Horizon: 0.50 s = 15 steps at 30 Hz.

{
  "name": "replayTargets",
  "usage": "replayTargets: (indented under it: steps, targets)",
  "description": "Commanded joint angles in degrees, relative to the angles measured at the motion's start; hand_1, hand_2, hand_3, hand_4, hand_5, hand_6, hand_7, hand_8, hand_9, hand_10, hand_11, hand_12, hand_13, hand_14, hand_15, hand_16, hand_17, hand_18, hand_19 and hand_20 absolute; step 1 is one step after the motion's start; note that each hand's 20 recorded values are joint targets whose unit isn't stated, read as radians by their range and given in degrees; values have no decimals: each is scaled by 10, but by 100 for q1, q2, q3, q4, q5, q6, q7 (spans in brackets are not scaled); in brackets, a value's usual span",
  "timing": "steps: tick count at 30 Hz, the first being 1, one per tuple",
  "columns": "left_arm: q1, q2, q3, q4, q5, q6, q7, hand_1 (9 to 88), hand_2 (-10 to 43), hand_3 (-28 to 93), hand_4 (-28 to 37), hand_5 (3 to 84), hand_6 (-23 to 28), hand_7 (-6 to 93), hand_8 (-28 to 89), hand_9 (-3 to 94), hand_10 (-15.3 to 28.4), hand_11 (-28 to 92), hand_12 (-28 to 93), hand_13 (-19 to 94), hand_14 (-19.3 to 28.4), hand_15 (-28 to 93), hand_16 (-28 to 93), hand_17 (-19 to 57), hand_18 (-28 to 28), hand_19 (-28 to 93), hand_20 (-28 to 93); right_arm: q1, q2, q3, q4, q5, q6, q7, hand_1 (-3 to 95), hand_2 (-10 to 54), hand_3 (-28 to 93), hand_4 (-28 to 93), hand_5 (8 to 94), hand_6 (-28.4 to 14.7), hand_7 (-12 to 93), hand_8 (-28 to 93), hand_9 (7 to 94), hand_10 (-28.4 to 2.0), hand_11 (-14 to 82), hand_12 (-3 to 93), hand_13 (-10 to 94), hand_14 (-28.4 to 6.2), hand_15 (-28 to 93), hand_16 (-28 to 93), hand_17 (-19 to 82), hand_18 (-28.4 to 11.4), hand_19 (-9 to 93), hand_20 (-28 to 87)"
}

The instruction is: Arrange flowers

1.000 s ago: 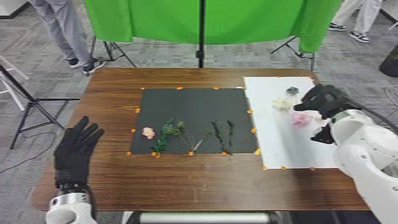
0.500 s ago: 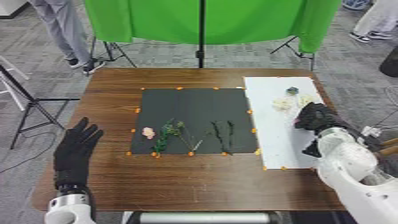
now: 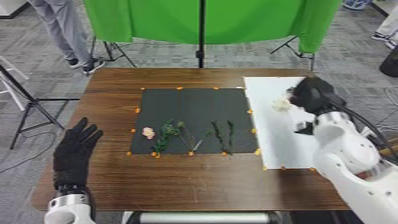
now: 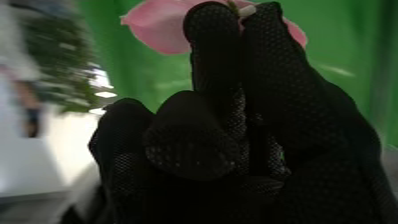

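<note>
Two hands in black gloves & two flat sheets on one brown wooden table (image 3: pixel 187 182). Landmark = the square black sheet (image 3: pixel 193 107), w/ several small orange pcs along its edges. One long white sheet (image 3: pixel 289 145) lies just to its right.

On the black sheet, lower half, L to R: 1 pale pink flower (image 3: pixel 148 132) near the left edge; 1 leafy green sprig (image 3: pixel 162 143) beside it; a loose group of thin branching stems (image 3: pixel 183 132) w/ small greenish heads, exact no. unclear; then 2 slim dark green stems (image 3: pixel 218 136), side by side, running roughly near-to-far.

Right of the black sheet, on the white one, there's at least 1 cream flower (image 3: pixel 282 104), close to the right hand (image 3: pixel 315 95); can't tell if more are under the glove. That hand is over the far part of the white sheet, R of the black sheet's far half. Fingers closed up, 2 fingertips pinching 1 pink-petalled flower (image 4: pixel 158 25) btwn them, its petals out past the tips.

Left hand (image 3: pixel 75 152): L of the black sheet, over the table's left side, fingers straight & slightly apart, pointing to the far side, nothing held. Beyond the table, 1 bright green cloth (image 3: pixel 147 22) w/ 1 black upright pole (image 3: pixel 201 37) in front
</note>
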Motion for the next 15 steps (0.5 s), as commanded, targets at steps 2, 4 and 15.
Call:
replayTargets:
  steps: [2,4,15]
  targets:
    - [72,-38,76,81,25,-16,5,204,14,719,-283,413,46,107,-67,417,127,190,99,319,174,304,-30,37,130,127,207,3290,-1645,-2638,948,482,-35,-1079,661,-95,547,-170,815,-7,212,115,923,-81,135,461,912,-12,638,345,698,-92,932,591]
    - [66,-36,100,90,1,-26,30,203,15,718,-283,413,46,108,-67,417,127,190,99,319,173,304,-30,37,131,128,207,3618,-2154,-3087,1479,472,-15,-1242,657,-95,552,-171,814,-5,214,114,925,-80,134,459,912,-12,638,346,699,-92,932,592]
    - [-43,53,208,109,21,-49,131,164,33,711,-283,415,47,107,-67,418,130,189,99,319,175,304,-31,40,128,123,205,3982,-3413,-3873,2970,111,-538,-1609,648,-95,571,-191,799,7,222,94,918,-74,119,453,909,-14,654,347,695,-99,932,616]
